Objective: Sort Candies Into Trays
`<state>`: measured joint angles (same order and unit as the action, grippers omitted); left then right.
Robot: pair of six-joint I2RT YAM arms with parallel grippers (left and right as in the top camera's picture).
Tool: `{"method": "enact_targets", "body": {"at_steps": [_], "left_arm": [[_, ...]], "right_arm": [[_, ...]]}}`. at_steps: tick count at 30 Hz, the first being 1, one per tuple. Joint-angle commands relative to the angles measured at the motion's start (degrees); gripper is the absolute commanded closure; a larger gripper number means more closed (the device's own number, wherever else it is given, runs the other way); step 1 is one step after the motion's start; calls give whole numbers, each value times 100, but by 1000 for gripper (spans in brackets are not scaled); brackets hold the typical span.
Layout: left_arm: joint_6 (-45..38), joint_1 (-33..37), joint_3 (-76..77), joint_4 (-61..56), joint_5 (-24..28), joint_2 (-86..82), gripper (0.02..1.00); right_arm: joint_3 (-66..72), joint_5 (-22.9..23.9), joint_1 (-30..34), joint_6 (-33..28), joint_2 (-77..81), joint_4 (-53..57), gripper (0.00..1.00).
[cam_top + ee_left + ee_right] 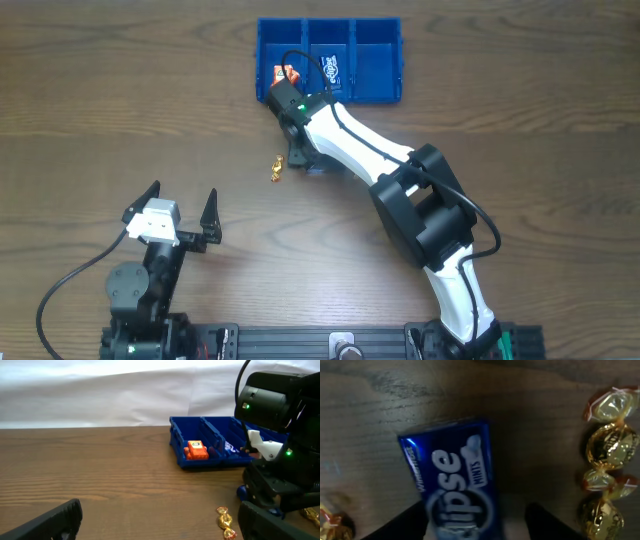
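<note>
Black fingers spread wide, the left gripper (175, 215) hangs near the tabletop's near-left corner. Farther in, the right gripper (476, 512) stands open astride the blue mint box (451, 472), across its short width. The box's long axis points ahead toward the blue tray (380, 97) by the far edge.

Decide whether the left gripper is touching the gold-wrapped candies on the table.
Apart. The top view shows bare table between the open left gripper and the gold-wrapped candies.

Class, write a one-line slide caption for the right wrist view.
Right end effector open over a blue candy tin on the wooden table, gold-wrapped candies alongside.
</note>
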<state>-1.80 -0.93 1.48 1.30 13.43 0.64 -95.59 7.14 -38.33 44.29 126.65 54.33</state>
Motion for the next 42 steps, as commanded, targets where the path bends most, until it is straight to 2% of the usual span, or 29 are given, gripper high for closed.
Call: {"method": "enact_targets", "body": {"at_steps": [1,2,4,10,13,14,17,19,21,24,31,42], "left_arm": [[-81,-22,-120,175,120,-22,20],[-81,-22,-120,175,120,-22,20],[-81,-22,-120,175,122,-22,20],[-81,-22,-120,175,120,-22,20],[-81,-22,-120,175,120,-22,20],[-81,-22,-120,175,120,-22,20],[-81,-22,-120,175,120,-22,20],[-81,-22,-120,175,120,-22,20],[-81,-22,-120,175,120,-22,20],[-81,-22,-120,175,120,-22,20],[-81,-22,-120,175,122,-22,23],[-81,-22,-120,175,122,-22,20]], "right_arm": [[2,92,13,-44,79,-35,553],[2,92,9,-44,79,-48,623],[2,87,9,-44,79,-52,691],[-7,92,9,-48,59,-50,746],[-146,107,17,-306,-286,83,761],[-240,192,17,-387,-437,157,770],[-708,839,24,-472,-960,496,781],[-1172,1217,68,-732,-1163,656,781],[-1740,1427,190,-1058,-1169,728,785],[-2044,1541,435,-1735,-1145,197,805],[-2041,1386,935,-2350,-643,-970,842],[-2041,968,1071,-2308,330,-1423,851]]}}
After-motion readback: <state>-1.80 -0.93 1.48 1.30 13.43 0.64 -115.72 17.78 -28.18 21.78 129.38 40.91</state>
